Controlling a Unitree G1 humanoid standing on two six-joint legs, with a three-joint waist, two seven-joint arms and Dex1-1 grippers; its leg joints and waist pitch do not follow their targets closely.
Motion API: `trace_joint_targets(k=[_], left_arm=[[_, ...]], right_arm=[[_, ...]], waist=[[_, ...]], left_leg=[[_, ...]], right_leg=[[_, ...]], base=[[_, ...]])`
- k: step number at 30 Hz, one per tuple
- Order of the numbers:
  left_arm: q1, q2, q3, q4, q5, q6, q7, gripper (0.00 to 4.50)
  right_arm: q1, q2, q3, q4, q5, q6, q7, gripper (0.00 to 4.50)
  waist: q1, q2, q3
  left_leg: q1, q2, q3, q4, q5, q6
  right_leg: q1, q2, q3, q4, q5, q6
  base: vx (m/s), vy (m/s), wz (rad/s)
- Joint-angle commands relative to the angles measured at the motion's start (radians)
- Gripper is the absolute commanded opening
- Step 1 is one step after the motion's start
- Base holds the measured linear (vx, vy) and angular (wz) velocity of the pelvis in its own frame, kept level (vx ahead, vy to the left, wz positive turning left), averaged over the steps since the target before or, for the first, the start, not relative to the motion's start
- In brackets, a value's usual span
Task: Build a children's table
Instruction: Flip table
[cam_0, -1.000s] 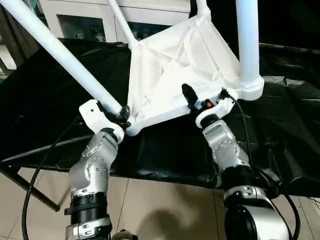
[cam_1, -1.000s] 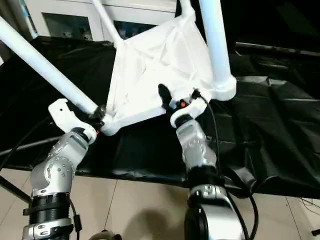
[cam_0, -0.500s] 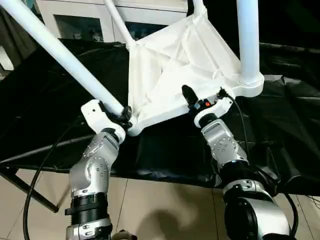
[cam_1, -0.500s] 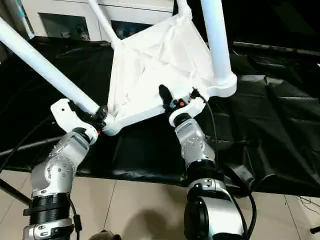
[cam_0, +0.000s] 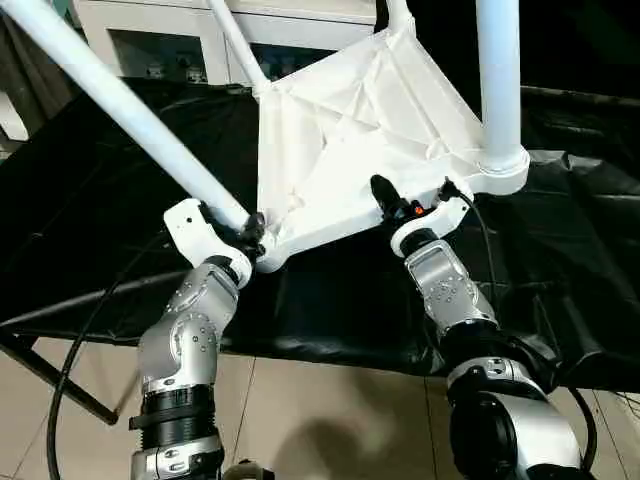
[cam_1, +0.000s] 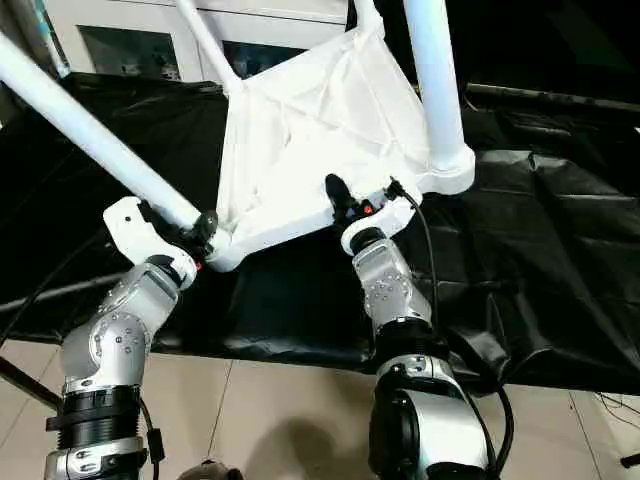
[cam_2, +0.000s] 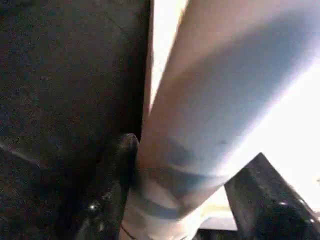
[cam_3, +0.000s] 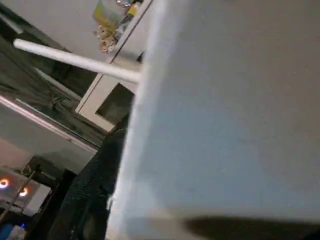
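Black cloth (cam_0: 120, 180) under the upturned children's table (cam_0: 350, 130); left gripper (cam_0: 245, 228) jaws clamp a leg (cam_0: 130, 105), right gripper (cam_0: 400, 205) jaws' state unclear.

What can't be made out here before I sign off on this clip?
- Leg tips: the table legs run past the top edge of both eye views.
- Right claw: whether it grips the tabletop rim; the rim hides one finger.
- Right wrist view: the white tabletop blocks that claw's fingers.

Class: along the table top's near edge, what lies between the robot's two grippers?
Bare white rim of the table top runs from left gripper to right gripper, seen in the left eye view.
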Motion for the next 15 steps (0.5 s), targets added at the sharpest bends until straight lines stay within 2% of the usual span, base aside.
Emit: trace_joint_targets(k=[1, 4, 5, 7, 11, 13, 15], left_arm=[[0.003, -0.013, -0.013, 0.020, -0.031, 0.024, -0.027, 3.23], [0.010, 0.010, 0.000, 0.019, -0.024, 0.015, -0.029, 3.37], [0.014, 0.019, 0.000, 0.019, -0.020, 0.012, -0.031, 3.47], [0.025, 0.034, 0.008, 0.015, -0.017, 0.009, -0.036, 3.71], [0.057, 0.064, 0.033, 0.003, -0.023, 0.009, -0.043, 3.86], [0.084, 0.084, 0.046, -0.013, -0.031, 0.015, -0.056, 3.86], [0.103, 0.095, 0.046, -0.029, -0.039, 0.032, -0.070, 3.86]], right_arm=[[-0.040, -0.020, 0.010, -0.024, -0.020, -0.030, -0.007, 2.13], [-0.034, -0.045, 0.003, -0.051, -0.034, -0.050, -0.031, 2.11], [-0.030, -0.051, 0.003, -0.064, -0.038, -0.055, -0.037, 2.10], [-0.016, -0.064, 0.006, -0.098, -0.050, -0.062, -0.049, 2.10], [0.013, -0.089, 0.004, -0.165, -0.067, -0.072, -0.071, 2.09], [0.025, -0.105, -0.012, -0.201, -0.065, -0.071, -0.087, 2.09], [0.031, -0.113, -0.020, -0.220, -0.061, -0.064, -0.095, 2.09]], waist=[[-0.001, -0.004, -0.074], [0.002, -0.005, -0.072], [0.002, 0.000, -0.072], [0.004, 0.000, -0.072], [0.003, 0.001, -0.072], [0.002, 0.004, -0.071], [0.002, 0.003, -0.071]], left_leg=[[0.035, 0.070, -0.027, -0.057, 0.025, 0.092], [0.036, 0.070, -0.025, -0.056, 0.015, 0.096], [0.038, 0.071, -0.026, -0.058, 0.004, 0.091], [0.038, 0.072, -0.027, -0.059, 0.001, 0.081], [0.038, 0.071, -0.028, -0.061, -0.009, 0.059], [0.039, 0.071, -0.028, -0.063, -0.025, 0.049], [0.040, 0.071, -0.028, -0.064, -0.035, 0.039]], right_leg=[[0.036, -0.055, 0.029, -0.037, 0.182, -0.265], [0.037, -0.057, 0.030, -0.039, 0.168, -0.266], [0.035, -0.055, 0.030, -0.041, 0.153, -0.260], [0.035, -0.055, 0.029, -0.040, 0.146, -0.254], [0.036, -0.054, 0.029, -0.040, 0.145, -0.240], [0.035, -0.054, 0.030, -0.041, 0.136, -0.237], [0.035, -0.053, 0.030, -0.041, 0.136, -0.231]], base=[[0.000, 0.000, 0.00], [0.000, 0.000, 0.00], [0.000, 0.000, 0.00], [0.000, 0.000, 0.00], [0.000, 0.000, 0.00], [0.000, 0.000, 0.00], [0.000, 0.000, 0.00]])
